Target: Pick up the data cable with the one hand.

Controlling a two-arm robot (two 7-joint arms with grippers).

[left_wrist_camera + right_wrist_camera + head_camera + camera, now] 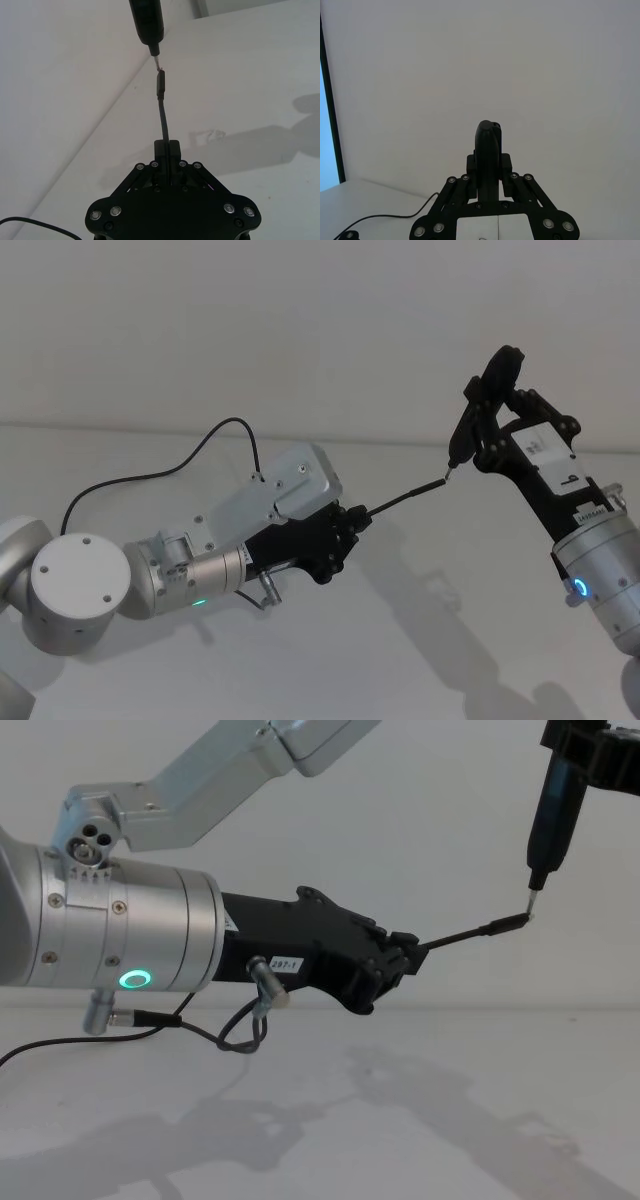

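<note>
The left gripper (352, 523) is held up in the air above the white surface (420, 640), its black fingers (172, 150) pressed together on the data cable (405, 498). A short stretch of the cable sticks straight out past the fingertips, ending in the slim, slightly thicker plug (505, 923). In the left wrist view the cable (163, 117) runs out from between the closed fingers toward the plug (159, 84), whose tiny metal tip sits just short of the thin metal point of a black pen-shaped tool (146, 20).

That tool (553, 810) is carried by the right gripper (478, 435), raised toward the right side of the surface, with its point aimed down at the plug. In the chest view the tool's tip and the plug end look to be touching or nearly so; I cannot tell which. In the right wrist view the right gripper's fingers (506, 164) are clamped on either side of the tool's rounded black body (487, 150).

A thin dark wire (160, 468) loops up behind the left arm, and beneath the silver wrist with the green glowing ring (135, 980) a shorter dark wire (235, 1038) hangs in a small loop, ending in a silver metal plug (268, 970). Soft shadows of both arms lie on the surface below.
</note>
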